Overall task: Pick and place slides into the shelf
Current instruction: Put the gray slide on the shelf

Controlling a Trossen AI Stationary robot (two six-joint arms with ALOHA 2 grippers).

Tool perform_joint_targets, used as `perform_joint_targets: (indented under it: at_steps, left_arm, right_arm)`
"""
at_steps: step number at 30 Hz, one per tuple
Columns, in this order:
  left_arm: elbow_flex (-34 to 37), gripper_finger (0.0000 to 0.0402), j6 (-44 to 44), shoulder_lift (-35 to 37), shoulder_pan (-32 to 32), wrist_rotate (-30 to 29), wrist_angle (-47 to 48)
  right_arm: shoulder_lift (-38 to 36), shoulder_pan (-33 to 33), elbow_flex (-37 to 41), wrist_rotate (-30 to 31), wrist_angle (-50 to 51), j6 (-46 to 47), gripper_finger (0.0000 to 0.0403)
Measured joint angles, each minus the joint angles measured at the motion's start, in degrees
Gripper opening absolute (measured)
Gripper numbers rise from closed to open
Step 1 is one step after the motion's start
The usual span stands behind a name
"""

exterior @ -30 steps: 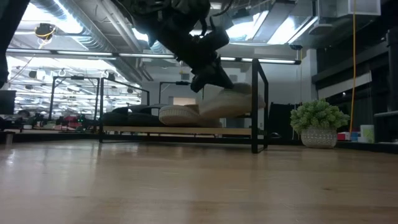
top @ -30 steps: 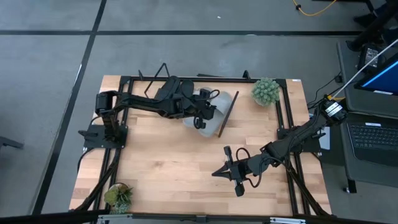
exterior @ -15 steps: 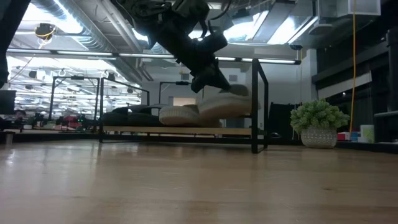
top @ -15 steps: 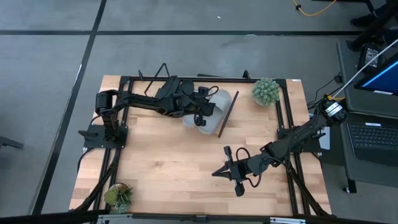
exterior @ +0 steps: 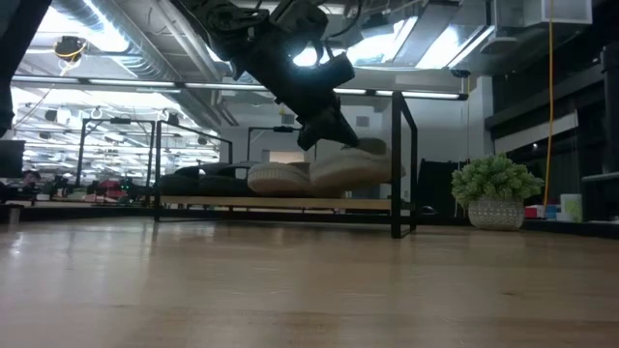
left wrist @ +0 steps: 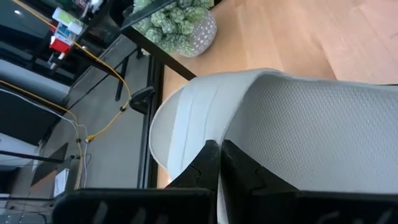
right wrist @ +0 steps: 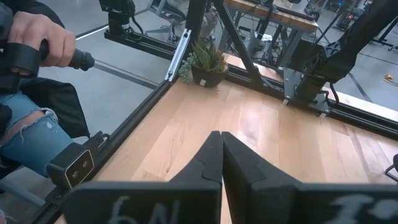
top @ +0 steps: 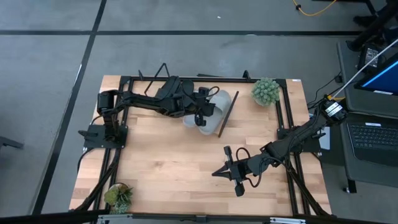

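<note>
The left pincer (top: 200, 112), clamped on a light grey slide (top: 219, 104), holds it just above the shelf (exterior: 280, 202) beside its twin (exterior: 278, 178), while the right pincer (top: 225, 173) waits shut over the table (top: 168, 168).

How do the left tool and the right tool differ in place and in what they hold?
The left tool is over the shelf at the far side of the table, while the right tool hangs over bare tabletop near the front. The left tool is closed on a light grey slide; the right tool holds nothing. Both are shut.
</note>
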State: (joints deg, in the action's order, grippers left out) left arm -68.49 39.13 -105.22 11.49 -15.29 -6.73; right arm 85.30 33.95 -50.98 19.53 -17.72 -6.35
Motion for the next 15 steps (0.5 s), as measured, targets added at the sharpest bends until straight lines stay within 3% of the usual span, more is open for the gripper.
perform_joint_targets:
  at_steps: [5,15]
  left_arm:
    - [0.00,0.0002,0.02,0.01,0.05,-0.02,-0.17]
    - [0.00,0.0050,-2.74,0.06,1.58,-0.04,-0.27]
  right_arm:
    - [0.00,0.00,0.00,-0.02,0.00,0.02,0.0004]
    - [0.00,0.00,0.00,-0.02,-0.04,0.26,0.0004]
